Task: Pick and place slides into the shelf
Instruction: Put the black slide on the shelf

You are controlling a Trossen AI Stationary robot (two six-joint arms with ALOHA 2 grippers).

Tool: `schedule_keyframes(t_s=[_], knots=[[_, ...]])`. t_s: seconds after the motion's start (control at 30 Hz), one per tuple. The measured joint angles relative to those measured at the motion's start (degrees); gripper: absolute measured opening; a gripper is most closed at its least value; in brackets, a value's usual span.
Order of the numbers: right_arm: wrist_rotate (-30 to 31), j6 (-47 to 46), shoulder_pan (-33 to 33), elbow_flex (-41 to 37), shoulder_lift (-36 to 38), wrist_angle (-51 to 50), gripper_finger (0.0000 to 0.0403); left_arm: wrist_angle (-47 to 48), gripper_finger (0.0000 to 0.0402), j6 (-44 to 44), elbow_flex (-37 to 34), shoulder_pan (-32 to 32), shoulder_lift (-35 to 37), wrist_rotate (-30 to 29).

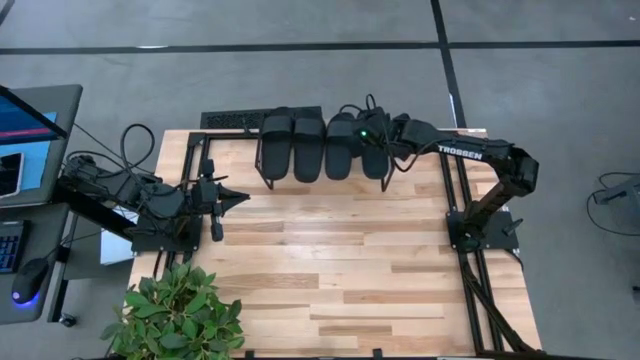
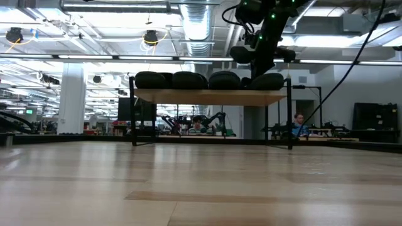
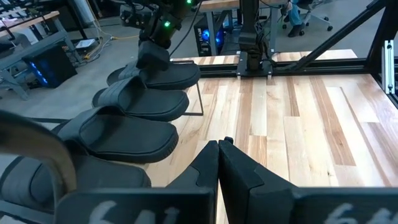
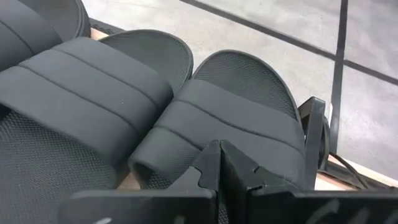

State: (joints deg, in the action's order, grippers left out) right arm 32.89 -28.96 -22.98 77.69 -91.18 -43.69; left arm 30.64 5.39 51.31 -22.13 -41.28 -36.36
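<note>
Four slides side by side on shelf; right gripper above end one, both grippers' jaws closed, empty.

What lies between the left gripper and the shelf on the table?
Nothing: in the high view only bare table lies between the shut left gripper and the shelf, which holds four slides.

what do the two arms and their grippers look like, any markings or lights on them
Both arms are matte black with boxy jointed links and loose black cables. The right arm carries white TROSSEN lettering on its forearm, and a small green light glows near its wrist. The left arm shows no lettering in the high view. The left gripper and right gripper have dark, angular, wedge-shaped fingers.
</note>
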Motion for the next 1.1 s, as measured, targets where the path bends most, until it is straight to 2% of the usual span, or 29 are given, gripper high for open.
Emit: schedule_keyframes(t_s=[0.33,0.5,0.8,0.9,1.1], knots=[[8.65,0.77,2.69,1.40,0.04,0.17,0.0000,0.91,0.0000,0.24,0.00,0.00,0.00,0.00],[12.09,0.89,3.14,4.21,0.07,-3.59,0.0000,0.93,0.0000,0.24,0.00,-0.01,0.01,0.00],[11.75,-4.09,2.68,4.90,0.11,-12.54,0.0000,0.95,0.0000,0.46,0.00,0.00,0.00,0.11],[9.69,-5.77,3.35,3.95,0.09,-14.08,0.0000,0.95,0.0000,0.46,0.00,0.00,0.01,0.13],[9.40,-8.10,5.03,1.11,0.13,-14.05,0.0000,0.95,0.0000,0.46,0.00,-0.02,0.02,0.14]])
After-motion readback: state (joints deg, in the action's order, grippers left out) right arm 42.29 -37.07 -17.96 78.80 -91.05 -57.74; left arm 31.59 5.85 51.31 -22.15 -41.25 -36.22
